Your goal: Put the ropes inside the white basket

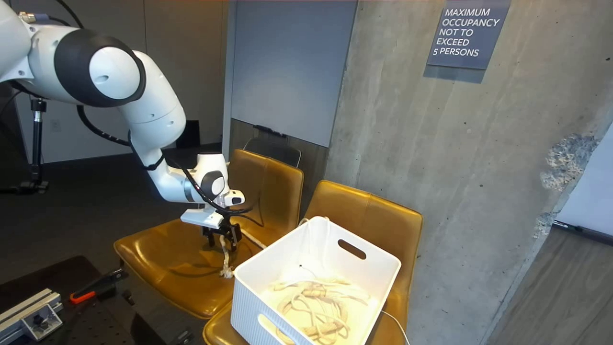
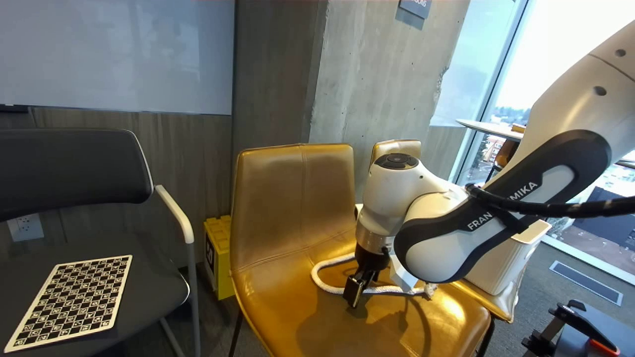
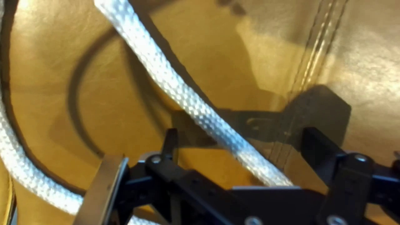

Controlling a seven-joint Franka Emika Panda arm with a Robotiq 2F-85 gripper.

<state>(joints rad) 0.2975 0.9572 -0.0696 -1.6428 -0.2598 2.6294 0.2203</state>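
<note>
Well, my fingers [image 3: 317,143]: spread apart, tips facing down, a gap between them.
Loose rope [image 3: 193,107]: white and braided, slanting across that gap in the wrist view; whether it touches either fingertip I cannot tell.
Rope's loop [image 2: 330,288]: resting on the tan chair [image 2: 283,287], curving just beside my fingers in an exterior view.
Rope's end [image 1: 226,273]: bunched up near my fingers, between them and the basket [image 1: 330,261].
Tan chair: its seat lies beneath my fingers.
Basket: white, with slot handles, near my fingers on a second chair [image 1: 373,215].
Rope pile [image 1: 313,306]: loosely coiled on the basket's bottom, apart from my fingers.
Board [image 2: 74,302]: checkered, lying on a dark chair [image 2: 64,168] well apart from my fingers.
Box [image 2: 220,258]: yellow, past the tan chair's edge from my fingers.
Sign [image 1: 469,33]: on the concrete wall [image 1: 402,134], higher than my fingers.
</note>
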